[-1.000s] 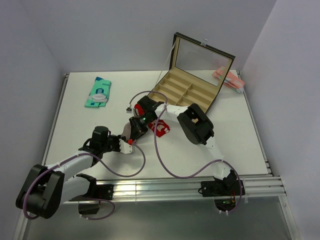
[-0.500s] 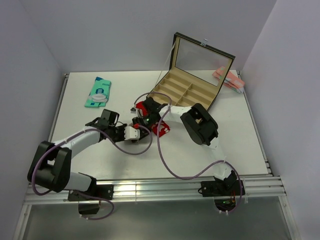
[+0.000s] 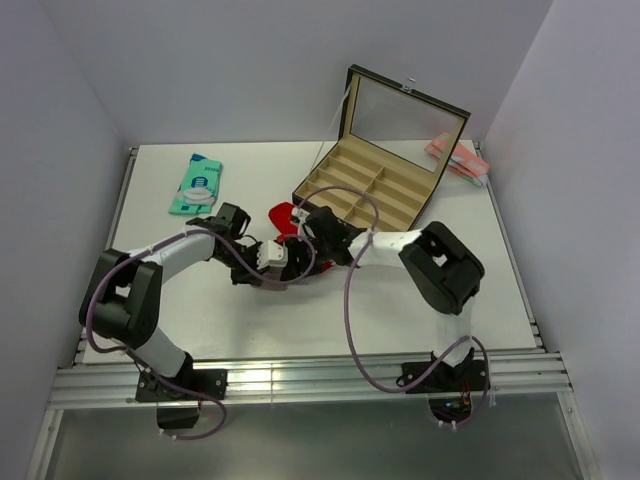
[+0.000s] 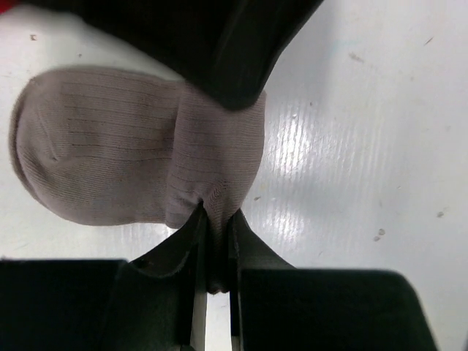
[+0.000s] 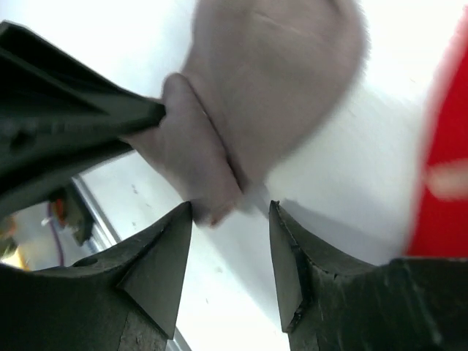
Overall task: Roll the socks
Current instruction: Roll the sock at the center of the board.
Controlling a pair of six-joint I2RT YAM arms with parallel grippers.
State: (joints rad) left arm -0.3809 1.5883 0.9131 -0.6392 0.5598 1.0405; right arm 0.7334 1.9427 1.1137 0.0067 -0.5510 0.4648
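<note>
A red sock (image 3: 282, 213) lies on the white table just left of the box, and its red fabric with a white mark (image 5: 442, 146) fills the right edge of the right wrist view. My left gripper (image 4: 216, 216) is shut on a pinched fold of a grey-mauve ribbed sock (image 4: 110, 157), which lies flat on the table. My right gripper (image 5: 228, 212) is open, its fingertips on either side of the folded end of the same grey sock (image 5: 270, 88) without closing on it. From above, both grippers (image 3: 285, 260) (image 3: 308, 245) meet at mid-table and hide the grey sock.
An open compartment box (image 3: 345, 190) with a raised glass lid stands behind the grippers. A teal sock with white print (image 3: 198, 183) lies at the back left. A pale pink bundle (image 3: 455, 157) rests at the back right. Purple cables (image 3: 350, 300) loop across the table.
My left gripper has moved a little near the centre and closed on the grey sock. My right gripper has opened and its elbow has moved right.
</note>
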